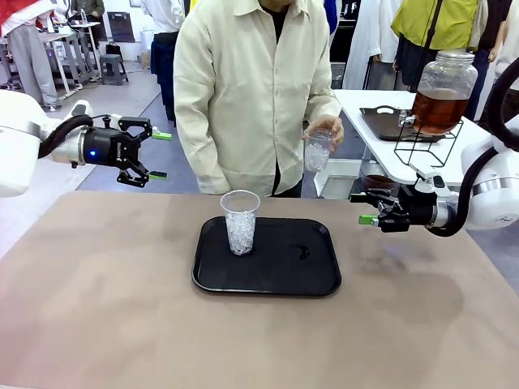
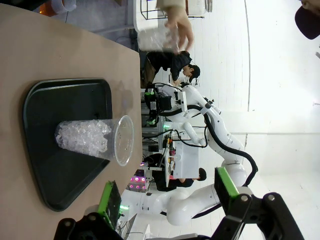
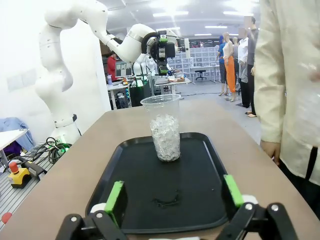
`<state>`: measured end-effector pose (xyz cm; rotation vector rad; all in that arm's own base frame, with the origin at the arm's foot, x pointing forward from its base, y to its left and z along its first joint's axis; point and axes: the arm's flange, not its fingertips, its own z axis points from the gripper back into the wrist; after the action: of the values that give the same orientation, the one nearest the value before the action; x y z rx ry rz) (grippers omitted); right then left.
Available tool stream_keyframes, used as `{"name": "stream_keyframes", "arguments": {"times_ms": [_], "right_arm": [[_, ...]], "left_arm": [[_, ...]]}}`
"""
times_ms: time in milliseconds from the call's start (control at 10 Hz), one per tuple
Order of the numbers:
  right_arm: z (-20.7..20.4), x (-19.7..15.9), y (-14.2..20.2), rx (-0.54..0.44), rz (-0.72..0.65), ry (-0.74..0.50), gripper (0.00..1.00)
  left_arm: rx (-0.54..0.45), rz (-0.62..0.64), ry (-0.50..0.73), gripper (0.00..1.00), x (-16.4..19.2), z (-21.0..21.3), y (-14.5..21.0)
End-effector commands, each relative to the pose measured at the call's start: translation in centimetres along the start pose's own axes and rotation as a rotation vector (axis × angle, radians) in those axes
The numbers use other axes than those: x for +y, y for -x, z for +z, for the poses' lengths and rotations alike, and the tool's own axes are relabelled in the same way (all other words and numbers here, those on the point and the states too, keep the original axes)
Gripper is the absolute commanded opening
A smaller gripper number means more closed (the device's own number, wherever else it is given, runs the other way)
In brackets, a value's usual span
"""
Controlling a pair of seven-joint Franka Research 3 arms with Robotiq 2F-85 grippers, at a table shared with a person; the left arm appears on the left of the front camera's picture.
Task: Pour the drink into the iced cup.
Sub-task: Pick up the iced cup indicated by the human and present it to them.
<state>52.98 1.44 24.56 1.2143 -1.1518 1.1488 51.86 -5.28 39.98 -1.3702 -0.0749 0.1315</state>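
Observation:
The iced cup (image 1: 240,221), clear plastic and about half full of ice, stands upright on the left part of a black tray (image 1: 276,271). The drink (image 1: 438,109) is amber liquid in a big glass jar on a wire stand on the white side table at the back right. My left gripper (image 1: 158,154) hovers open above the table's far left, well away from the cup (image 2: 92,140). My right gripper (image 1: 365,208) hangs open to the right of the tray, pointing at the cup (image 3: 165,127). Across the table, a person's hand holds a second clear cup with ice (image 1: 318,150).
A small dark mark (image 1: 302,251) lies on the tray right of the cup. The person (image 1: 251,89) stands close to the table's far edge. A black tray (image 1: 385,123) lies on the white side table next to the jar stand. Bare tan tabletop (image 1: 97,308) surrounds the tray.

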Motion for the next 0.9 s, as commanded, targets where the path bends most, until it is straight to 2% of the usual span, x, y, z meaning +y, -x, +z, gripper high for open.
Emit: {"name": "stream_keyframes", "arguments": {"times_ms": [0, 800], "right_arm": [[-0.22, -0.04, -0.19, 0.000, 0.002, -0.003, 1.00], [-0.22, -0.04, -0.19, 0.000, 0.002, -0.003, 1.00]], "left_arm": [[-0.004, 0.009, -0.001, 1.00, -0.25, 0.10, 0.04], [-0.004, 0.009, -0.001, 1.00, -0.25, 0.10, 0.04]]}}
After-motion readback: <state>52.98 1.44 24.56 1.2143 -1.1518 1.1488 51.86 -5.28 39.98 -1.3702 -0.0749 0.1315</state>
